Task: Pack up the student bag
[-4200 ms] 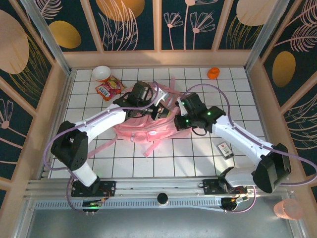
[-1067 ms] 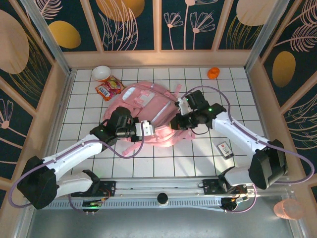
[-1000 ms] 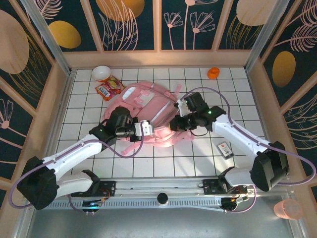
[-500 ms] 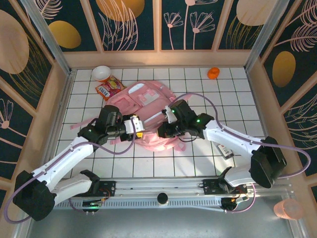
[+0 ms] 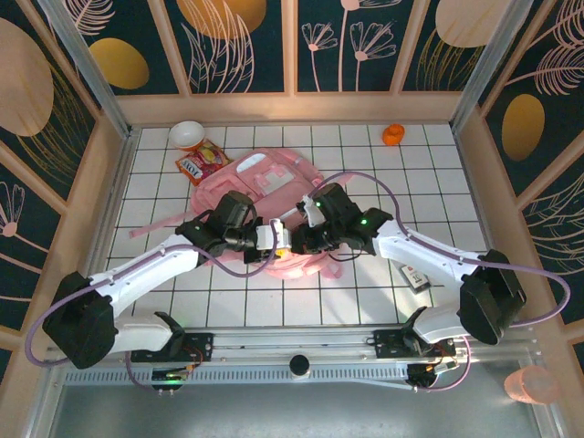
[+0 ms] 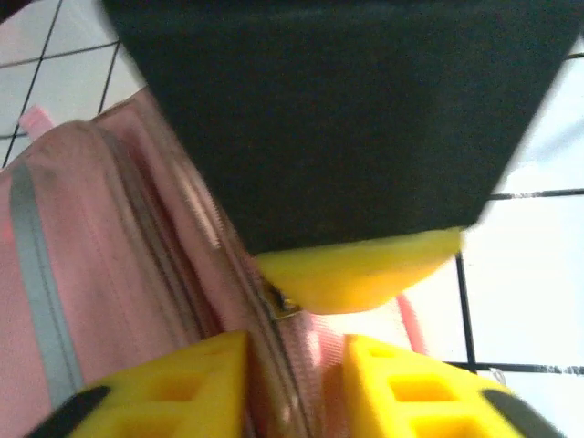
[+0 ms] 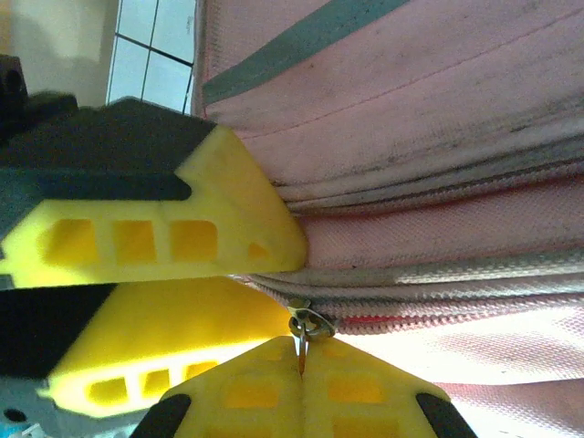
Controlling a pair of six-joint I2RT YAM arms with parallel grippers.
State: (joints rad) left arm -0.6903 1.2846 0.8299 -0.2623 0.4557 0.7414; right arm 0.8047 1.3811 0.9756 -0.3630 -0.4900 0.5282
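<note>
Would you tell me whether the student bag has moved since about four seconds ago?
Yes. The student bag has turned a little, its edge still close to the red snack packet.

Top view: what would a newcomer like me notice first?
A big pink student bag lies mid-table on white tiles. The white left arm and right arm meet at its near edge, yellow jaws nose to nose; the right jaws pinch its zipper pull. A red snack packet and white bowl sit far left.
</note>
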